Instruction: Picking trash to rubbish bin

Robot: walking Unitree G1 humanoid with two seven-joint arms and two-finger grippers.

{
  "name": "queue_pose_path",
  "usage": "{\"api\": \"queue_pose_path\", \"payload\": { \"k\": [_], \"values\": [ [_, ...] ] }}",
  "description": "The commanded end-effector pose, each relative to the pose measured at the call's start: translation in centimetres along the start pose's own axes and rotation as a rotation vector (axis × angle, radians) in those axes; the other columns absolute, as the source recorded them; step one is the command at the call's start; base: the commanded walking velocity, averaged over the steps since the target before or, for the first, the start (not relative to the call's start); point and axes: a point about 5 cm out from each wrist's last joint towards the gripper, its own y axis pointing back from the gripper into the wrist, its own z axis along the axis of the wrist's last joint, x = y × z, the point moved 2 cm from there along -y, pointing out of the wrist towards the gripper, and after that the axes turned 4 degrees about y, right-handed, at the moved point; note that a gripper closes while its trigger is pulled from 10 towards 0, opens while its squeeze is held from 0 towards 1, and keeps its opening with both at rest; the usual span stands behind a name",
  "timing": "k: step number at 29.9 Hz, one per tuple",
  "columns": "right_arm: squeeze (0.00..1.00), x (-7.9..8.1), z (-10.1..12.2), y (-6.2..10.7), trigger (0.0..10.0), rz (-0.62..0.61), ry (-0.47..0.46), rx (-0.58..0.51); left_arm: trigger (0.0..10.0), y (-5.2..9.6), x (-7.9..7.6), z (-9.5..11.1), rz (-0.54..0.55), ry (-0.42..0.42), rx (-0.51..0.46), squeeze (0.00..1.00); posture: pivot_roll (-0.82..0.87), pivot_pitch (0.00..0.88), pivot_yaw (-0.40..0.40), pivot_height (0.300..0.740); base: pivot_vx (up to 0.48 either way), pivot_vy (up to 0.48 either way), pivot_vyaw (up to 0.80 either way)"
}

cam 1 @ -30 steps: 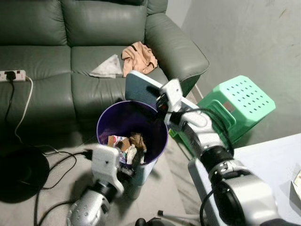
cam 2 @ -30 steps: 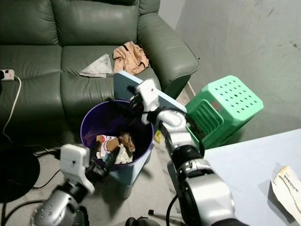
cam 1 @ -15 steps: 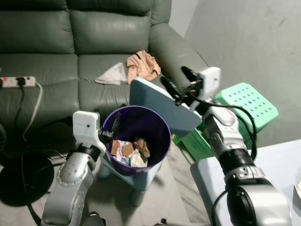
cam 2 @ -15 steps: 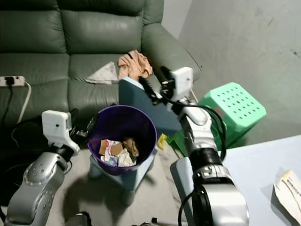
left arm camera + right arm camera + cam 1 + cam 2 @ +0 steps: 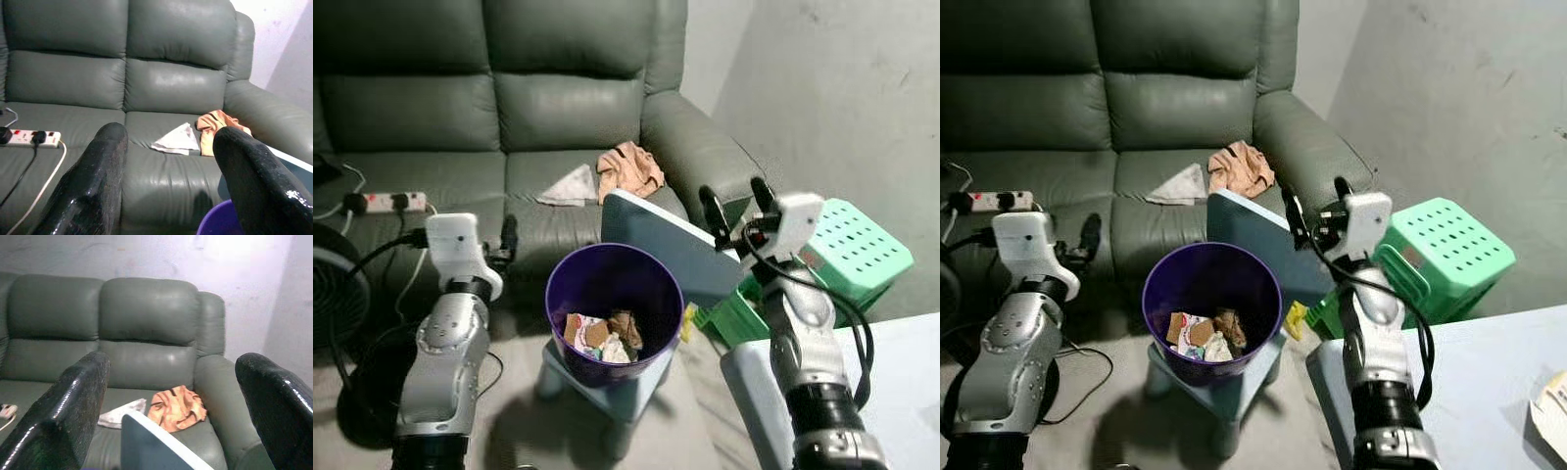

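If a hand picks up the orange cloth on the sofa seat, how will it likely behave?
The orange cloth lies crumpled in soft folds, so it would probably hang limp and drape from the pinch point. It looks thin and likely light. Resting on the smooth sofa seat beside a white paper, it would probably slide rather than roll if pushed.

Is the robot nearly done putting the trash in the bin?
Partly. Some crumpled trash already lies in the purple bin. Both the left gripper and the right gripper are open and carry nothing. An orange cloth and a white paper still lie on the sofa.
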Motion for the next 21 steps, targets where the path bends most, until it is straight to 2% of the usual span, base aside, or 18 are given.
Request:
{"api": "queue_pose_path", "payload": {
  "k": [1,4,10,14,17,21],
  "values": [
    [0.0,-0.9,0.7,0.4,10.0,-0.066,0.014,-0.01,10.0,-0.5,-0.4,-0.2,-0.015,0.004,0.005,0.0,0.12,0.0,-0.076,0.74,0.0,0.0,0.0],
    [0.0,-1.3,0.2,1.6,10.0,-0.136,0.043,0.04,10.0,-1.2,-0.4,-0.7,-0.021,0.028,0.022,0.0,0.1,0.0,-0.056,0.74,0.0,0.0,0.0],
    [0.0,-2.3,-0.9,2.8,10.0,-0.214,0.084,0.108,10.0,-1.8,-0.8,-1.7,-0.05,-0.026,0.063,0.0,0.08,0.0,-0.037,0.74,0.0,0.0,0.0],
    [0.0,-2.7,-1.7,3.4,10.0,-0.25,0.094,0.164,10.0,-2.6,-1.2,-1.6,-0.09,0.059,0.067,0.0,0.07,0.0,-0.025,0.74,0.0,0.0,0.0],
    [0.0,-2.7,-1.9,3.5,10.0,-0.264,0.121,0.175,10.0,-3.2,-1.6,-1.6,-0.094,0.065,0.068,0.0,0.06,0.0,-0.016,0.74,0.0,0.0,0.0],
    [0.0,-2.4,-2.1,3.6,10.0,-0.266,0.119,0.18,10.0,-3.3,-1.7,-1.5,-0.113,0.054,0.057,0.0,0.06,0.0,-0.013,0.74,0.0,0.0,0.0]
  ]
}}
